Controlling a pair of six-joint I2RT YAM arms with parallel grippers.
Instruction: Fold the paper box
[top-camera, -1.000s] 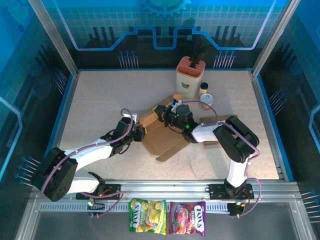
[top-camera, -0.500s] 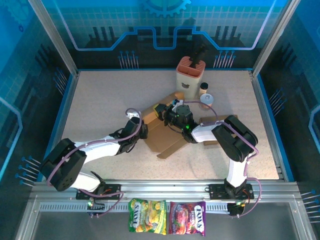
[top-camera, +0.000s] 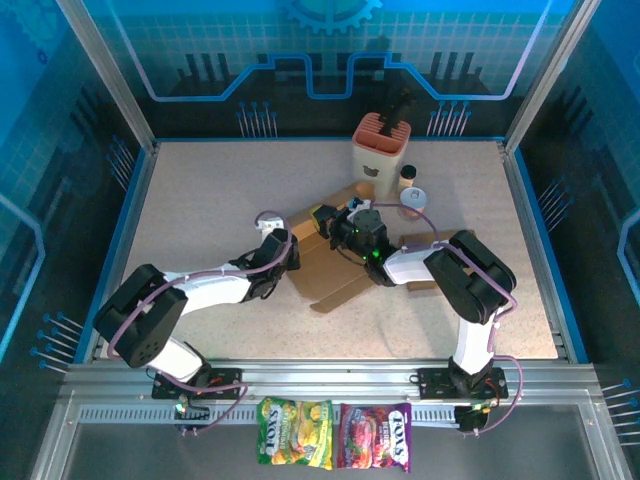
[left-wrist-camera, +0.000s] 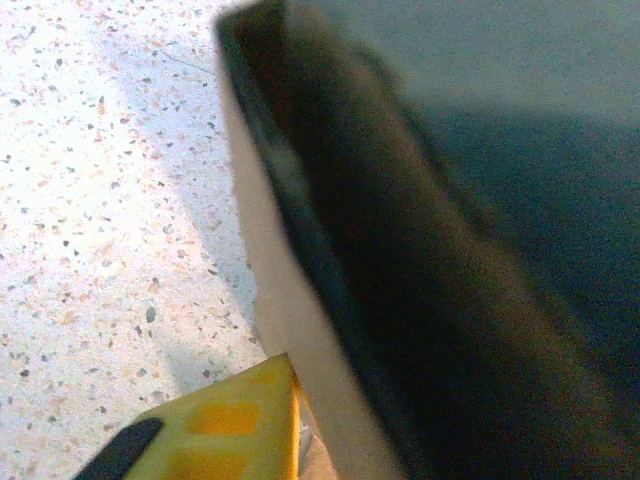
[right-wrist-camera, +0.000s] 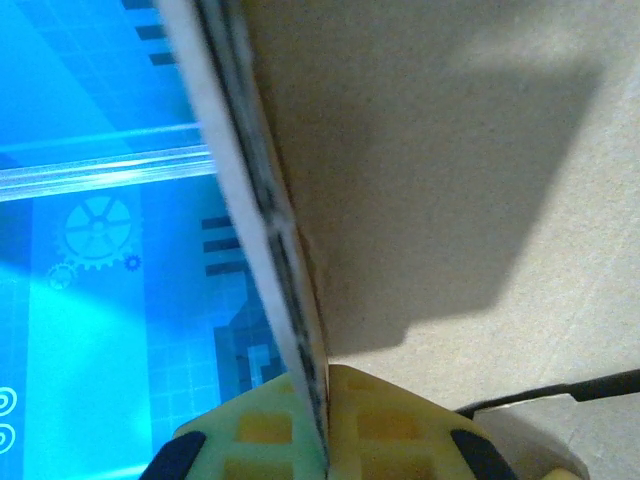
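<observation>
The brown paper box (top-camera: 330, 275) lies partly unfolded in the middle of the table, with one panel raised at its back. My left gripper (top-camera: 287, 253) is at the box's left edge. In the left wrist view one yellow finger (left-wrist-camera: 230, 420) rests against the pale edge of a box panel (left-wrist-camera: 310, 350), and the dark panel hides the other finger. My right gripper (top-camera: 335, 225) is at the raised back panel. In the right wrist view that gripper (right-wrist-camera: 325, 400) is shut on the thin edge of the panel (right-wrist-camera: 430, 150).
A cream holder with an orange top (top-camera: 382, 150) stands behind the box, with a small bottle (top-camera: 407, 178) and a round white lid (top-camera: 414, 200) beside it. Two candy bags (top-camera: 295, 432) (top-camera: 373, 436) lie on the front rail. Blue walls enclose the table.
My left arm has stretched forward and right, bringing its gripper up to the box's left edge. The right gripper has kept its hold on the raised panel, nearly still.
</observation>
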